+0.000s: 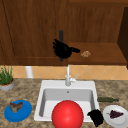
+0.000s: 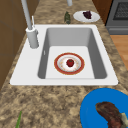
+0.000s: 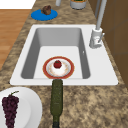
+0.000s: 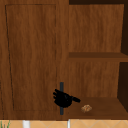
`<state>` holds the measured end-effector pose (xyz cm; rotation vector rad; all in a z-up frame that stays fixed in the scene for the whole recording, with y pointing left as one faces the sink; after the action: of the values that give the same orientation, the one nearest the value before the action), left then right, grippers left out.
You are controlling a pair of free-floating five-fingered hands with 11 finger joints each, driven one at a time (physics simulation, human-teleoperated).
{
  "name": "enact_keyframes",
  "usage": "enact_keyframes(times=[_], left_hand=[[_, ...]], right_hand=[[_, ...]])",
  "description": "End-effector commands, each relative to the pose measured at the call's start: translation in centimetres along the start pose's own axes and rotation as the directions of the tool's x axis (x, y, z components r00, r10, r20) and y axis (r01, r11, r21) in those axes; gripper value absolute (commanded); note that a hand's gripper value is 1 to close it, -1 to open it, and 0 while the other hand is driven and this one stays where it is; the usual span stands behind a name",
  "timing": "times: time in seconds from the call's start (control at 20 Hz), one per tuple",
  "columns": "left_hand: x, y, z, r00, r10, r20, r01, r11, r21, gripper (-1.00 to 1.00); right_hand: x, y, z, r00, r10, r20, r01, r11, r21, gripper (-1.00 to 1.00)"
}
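Up at the centre of the front view, the left hand (image 1: 62,50) hovers at the dark vertical handle (image 1: 61,37) of the closed cabinet door (image 1: 32,30). Its palm lies over the lower half of the bar, so it seems placed for a grasp. The fingers spread toward the upper left and the thumb points right, toward the small brown lump of food (image 1: 85,54) on the open shelf (image 1: 105,53). They look straight rather than wrapped round the bar, so the hand reads as apart, touching or just in front of the handle. The upper view shows the same pose low in the frame.

At the lower right of the front view, the right hand (image 1: 96,117) hangs at the sink's (image 1: 41,100) front corner, just beside the white plate (image 1: 110,119) of grapes (image 1: 115,114). Whether its fingers are curled I cannot tell. A red ball (image 1: 67,114) stands at the bottom centre. At the lower left, a blue plate (image 1: 25,112) rests on the bench (image 1: 25,90).
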<state>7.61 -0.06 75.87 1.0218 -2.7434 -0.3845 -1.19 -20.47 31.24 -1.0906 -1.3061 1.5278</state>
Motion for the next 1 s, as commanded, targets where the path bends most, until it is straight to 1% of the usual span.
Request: enact_keyframes(times=[0.0, 0.1, 0.15, 0.2, 0.25, 0.35, 0.55, 0.65, 0.7, 0.75, 0.8, 0.85, 0.95], left_hand=[[-1.8, -2.8, 0.0, 0.9997, -0.022, -0.008, 0.022, 0.9998, 0.001, -1.00], [-3.0, -4.1, 0.5, 0.9998, -0.018, -0.012, 0.018, 0.9998, 0.001, -1.00], [-3.6, -4.5, 0.9, 0.9999, -0.012, -0.011, 0.012, 0.9999, 0.009, -1.00], [-4.1, -5.0, 1.1, 0.9999, -0.009, -0.012, 0.009, 0.9999, 0.011, 1.00], [-4.5, -5.4, 1.5, 0.9998, -0.019, -0.003, 0.019, 0.9998, -0.006, 1.00], [-5.1, -5.8, 2.1, 0.9998, -0.019, -0.010, 0.019, 0.9998, 0.007, 1.00], [-5.4, -6.2, 3.8, 0.9991, -0.043, -0.005, 0.043, 0.9990, 0.011, 1.00], [-5.6, -6.4, 4.5, 0.9987, -0.049, -0.010, 0.049, 0.9987, 0.013, 1.00], [-6.3, -6.9, 4.5, 0.9986, -0.051, -0.013, 0.052, 0.9986, 0.013, -1.00], [-6.8, -7.2, 4.4, 0.9986, -0.045, -0.027, 0.046, 0.9985, 0.032, -1.00], [-7.8, -7.7, 3.7, 0.9988, -0.039, -0.031, 0.041, 0.9985, 0.037, -1.00], [-8.3, -8.1, 3.6, 0.9988, -0.032, -0.036, 0.034, 0.9984, 0.045, -1.00], [-9.6, -9.0, 3.0, 0.9988, -0.020, -0.044, 0.022, 0.9987, 0.045, -1.00]], right_hand=[[0.0, 0.0, 0.0, 1.000, 0.000, 0.000, 0.000, 1.000, 0.000, 0.00], [0.0, 0.0, 0.0, 1.000, 0.000, 0.000, 0.000, 1.000, 0.000, 0.00], [0.0, 0.0, 0.0, 1.000, 0.000, 0.000, 0.000, 1.000, 0.000, 0.00], [0.0, 0.0, 0.0, 1.000, 0.000, 0.000, 0.000, 1.000, 0.000, 0.00], [0.0, 0.0, 0.0, 1.000, 0.000, 0.000, 0.000, 1.000, 0.000, 0.00], [0.0, 0.0, 0.0, 1.000, 0.000, 0.000, 0.000, 1.000, 0.000, 0.00], [0.0, 0.0, 0.0, 1.000, 0.000, 0.000, 0.000, 1.000, 0.000, 0.00], [0.0, 0.0, 0.0, 1.000, 0.000, 0.000, 0.000, 1.000, 0.000, 0.00], [0.0, 0.0, 0.0, 1.000, 0.000, 0.000, 0.000, 1.000, 0.000, 0.00], [0.0, 0.0, 0.0, 1.000, 0.000, 0.000, 0.000, 1.000, 0.000, 0.00], [0.0, 0.0, 0.0, 1.000, 0.000, 0.000, 0.000, 1.000, 0.000, 0.00], [0.0, 0.0, 0.0, 1.000, 0.000, 0.000, 0.000, 1.000, 0.000, 0.00], [0.0, 0.0, 0.0, 1.000, 0.000, 0.000, 0.000, 1.000, 0.000, 0.00]])
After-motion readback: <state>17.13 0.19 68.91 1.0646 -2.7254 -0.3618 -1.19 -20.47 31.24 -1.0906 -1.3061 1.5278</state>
